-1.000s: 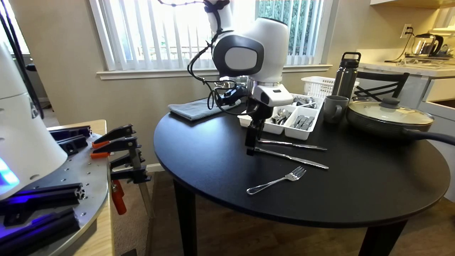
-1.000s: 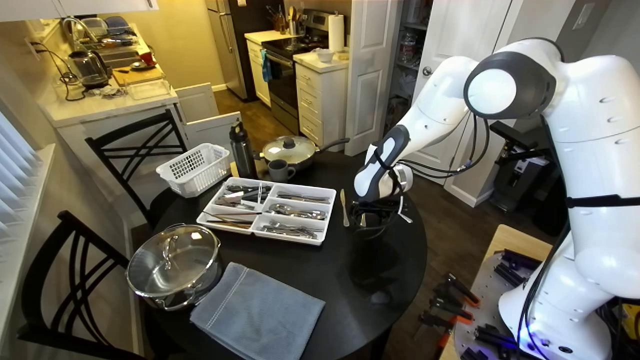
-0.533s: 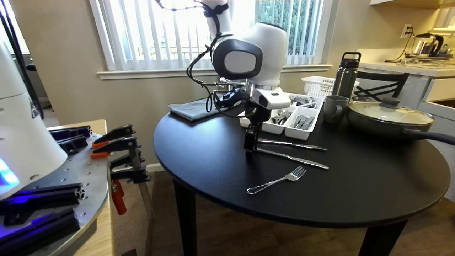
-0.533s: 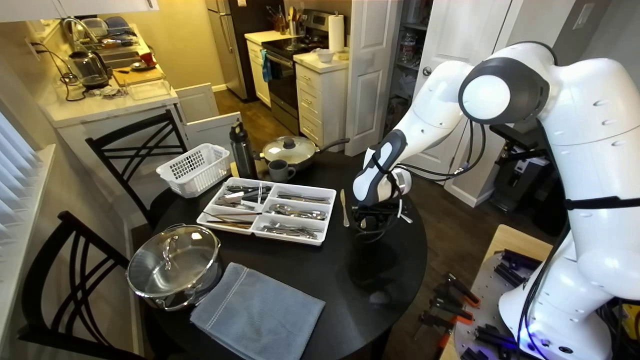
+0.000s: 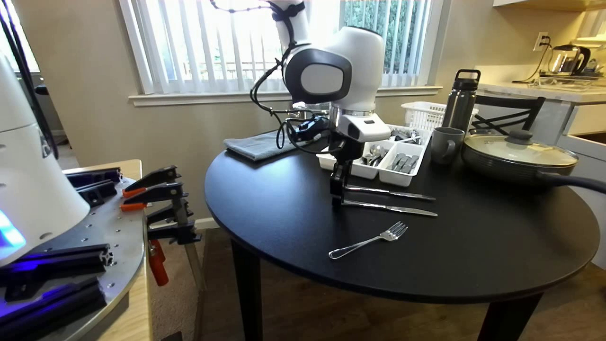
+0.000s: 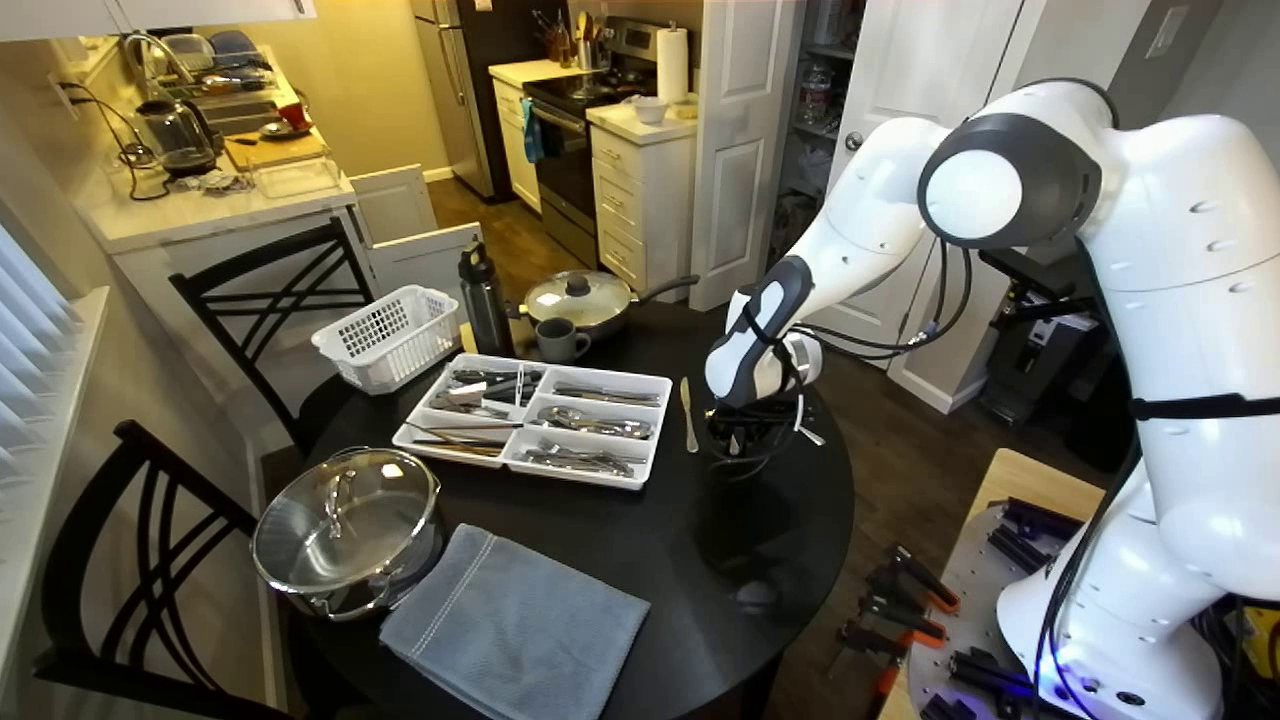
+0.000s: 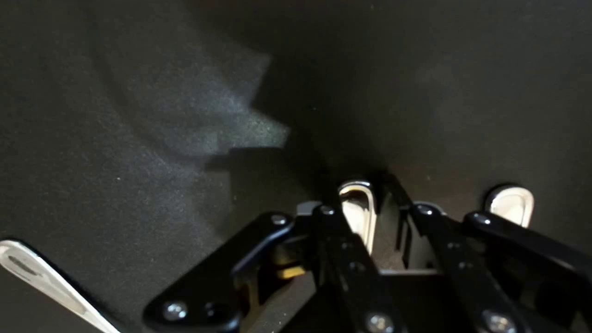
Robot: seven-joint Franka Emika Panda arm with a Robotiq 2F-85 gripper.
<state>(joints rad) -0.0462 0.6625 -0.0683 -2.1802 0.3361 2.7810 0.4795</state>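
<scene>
Pincer (image 7: pixel 359 188) narrowly parted, knife handle (image 7: pixel 362 219) between, grip unclear

Silver knife (image 5: pixel 390 208) — black table (image 5: pixel 279 203).

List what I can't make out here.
Fork tines: wrist view, cut off by bottom edge.
Blade of the table knife between the jaws: wrist view, behind the gripper.
Whether both jaws touch that knife: wrist view, too dark.
Skillet handle's end: an exterior view, cut off by right edge.
</scene>
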